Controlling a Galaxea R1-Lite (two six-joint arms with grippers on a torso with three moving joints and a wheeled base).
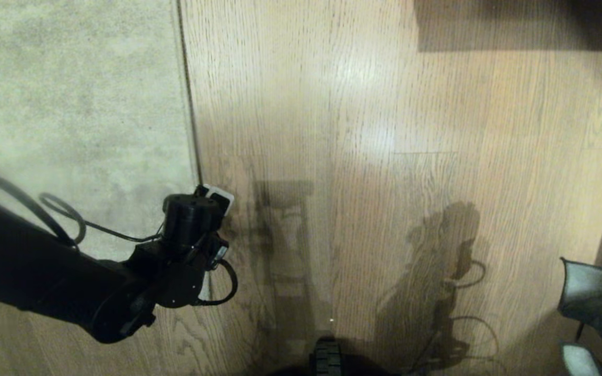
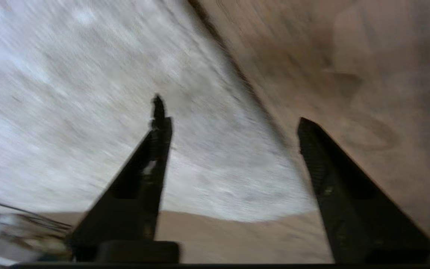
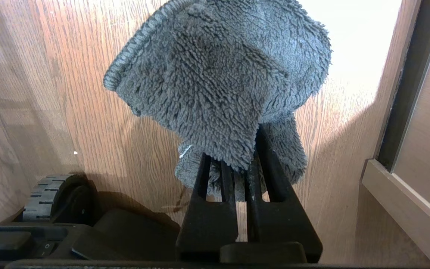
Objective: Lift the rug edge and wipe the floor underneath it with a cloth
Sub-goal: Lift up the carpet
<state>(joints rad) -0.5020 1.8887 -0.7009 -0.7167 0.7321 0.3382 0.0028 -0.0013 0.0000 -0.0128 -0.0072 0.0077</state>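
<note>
The rug lies flat over the upper left of the head view, its straight rug edge (image 1: 188,104) running toward me to a corner. My left arm (image 1: 191,219) reaches down just above that corner. In the left wrist view my left gripper (image 2: 230,112) is open and empty, and the rug edge (image 2: 259,123) and corner lie between its fingers on the floor (image 2: 368,74). The grey fluffy cloth (image 3: 222,74) hangs over the floor (image 3: 50,74), with my right gripper (image 3: 237,157) shut on it. In the head view the cloth (image 1: 591,297) shows low at the far right.
Bare wood floor (image 1: 384,156) fills the middle. A wheel of my base (image 1: 326,357) sits at the near edge. A dark shadowed block (image 1: 520,23) lies at the far right, and a skirting and dark frame (image 3: 401,93) border the floor on the right.
</note>
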